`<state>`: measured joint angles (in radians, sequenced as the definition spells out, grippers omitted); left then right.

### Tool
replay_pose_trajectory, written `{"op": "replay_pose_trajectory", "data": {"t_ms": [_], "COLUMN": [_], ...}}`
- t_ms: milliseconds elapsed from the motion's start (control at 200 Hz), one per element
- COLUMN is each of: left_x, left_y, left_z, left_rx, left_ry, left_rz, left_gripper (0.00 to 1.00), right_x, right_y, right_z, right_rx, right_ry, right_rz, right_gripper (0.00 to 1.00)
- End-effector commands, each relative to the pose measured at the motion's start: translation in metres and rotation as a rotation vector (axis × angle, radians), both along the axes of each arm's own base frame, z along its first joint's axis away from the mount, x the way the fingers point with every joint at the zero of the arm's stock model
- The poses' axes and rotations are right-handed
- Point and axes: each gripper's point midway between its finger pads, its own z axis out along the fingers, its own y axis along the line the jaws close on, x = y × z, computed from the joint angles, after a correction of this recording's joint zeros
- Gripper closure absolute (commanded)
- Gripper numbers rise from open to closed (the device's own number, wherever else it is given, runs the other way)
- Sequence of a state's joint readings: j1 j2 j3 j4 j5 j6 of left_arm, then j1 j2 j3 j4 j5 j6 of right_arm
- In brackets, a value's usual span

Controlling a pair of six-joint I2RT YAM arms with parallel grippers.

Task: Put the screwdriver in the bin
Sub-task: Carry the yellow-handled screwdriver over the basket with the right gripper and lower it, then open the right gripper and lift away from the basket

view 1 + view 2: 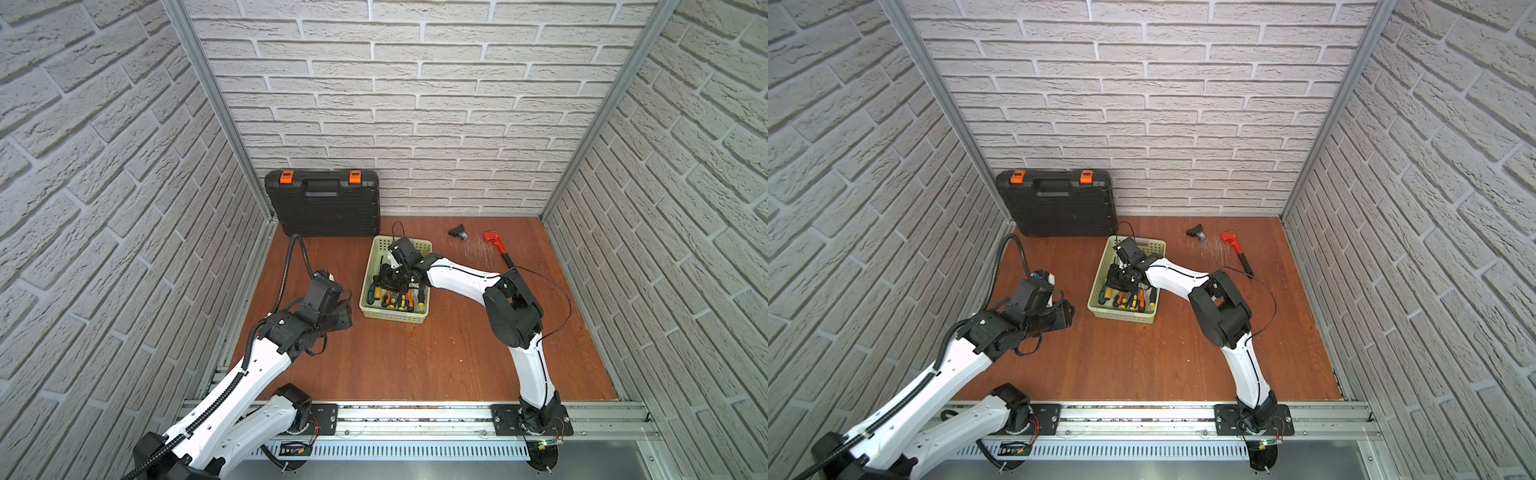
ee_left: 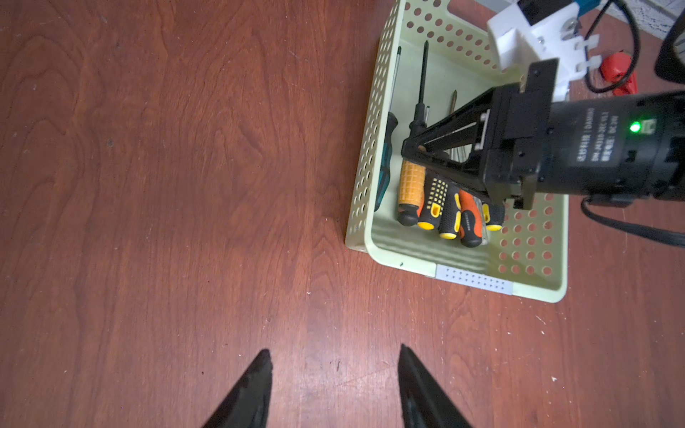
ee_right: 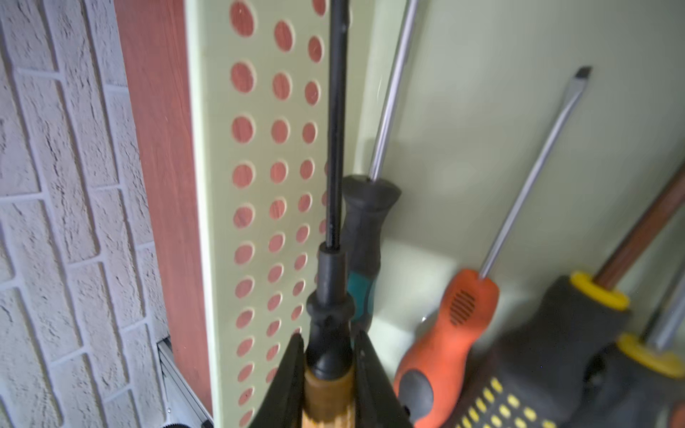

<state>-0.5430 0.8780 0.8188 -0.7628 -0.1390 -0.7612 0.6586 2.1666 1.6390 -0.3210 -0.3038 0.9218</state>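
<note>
My right claw point(image 3: 328, 344) clenches the screwdriver point(image 3: 330, 281), grid-textured orange handle, black shaft, in the perforated green bin point(image 3: 218, 185); left claw point(image 2: 333, 350) gapes.

Right pincer point(image 1: 1115, 283) low inside the pale green bin point(image 1: 1121, 318) among screwdrivers point(image 1: 1126, 300), left pincer point(image 1: 1068, 315) apart over the wooden table point(image 1: 1142, 361)

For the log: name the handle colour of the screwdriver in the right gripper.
The screwdriver handle is pale orange with a grid; best in the left wrist view.
</note>
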Motion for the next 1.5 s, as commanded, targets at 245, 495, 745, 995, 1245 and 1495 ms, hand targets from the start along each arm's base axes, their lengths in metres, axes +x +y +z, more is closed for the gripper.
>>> {"op": "replay_pose_trajectory", "data": {"t_ms": [245,495,745,995,1245,1495], "left_x": [-0.001,0.0,0.004,0.024,0.078,0.113], "left_y": [0.01,0.009,0.008,0.006,0.037,0.098], "left_z": [0.001,0.004,0.019,0.049,0.051,0.019], "left_rx": [0.005,0.006,0.007,0.045,0.176,0.269], "left_ry": [-0.019,-0.02,-0.041,-0.146,-0.256,-0.396], "left_rz": [0.04,0.041,0.034,-0.011,0.056,0.169], "left_gripper": [0.45,0.44,0.3,0.02,0.02,0.02], "right_x": [0.002,0.0,-0.002,-0.024,-0.045,-0.049], "right_y": [-0.001,-0.004,-0.012,-0.033,-0.125,-0.258], "right_z": [-0.022,-0.02,0.031,0.143,0.227,0.232], "right_rx": [-0.006,-0.038,-0.058,-0.027,-0.282,-0.762], "right_ry": [0.011,-0.005,-0.116,-0.363,-0.718,-1.149], "right_rz": [-0.027,0.002,0.04,0.114,0.074,-0.061], "right_gripper": [0.9,0.73,0.53,0.25,0.02,0.0]}}
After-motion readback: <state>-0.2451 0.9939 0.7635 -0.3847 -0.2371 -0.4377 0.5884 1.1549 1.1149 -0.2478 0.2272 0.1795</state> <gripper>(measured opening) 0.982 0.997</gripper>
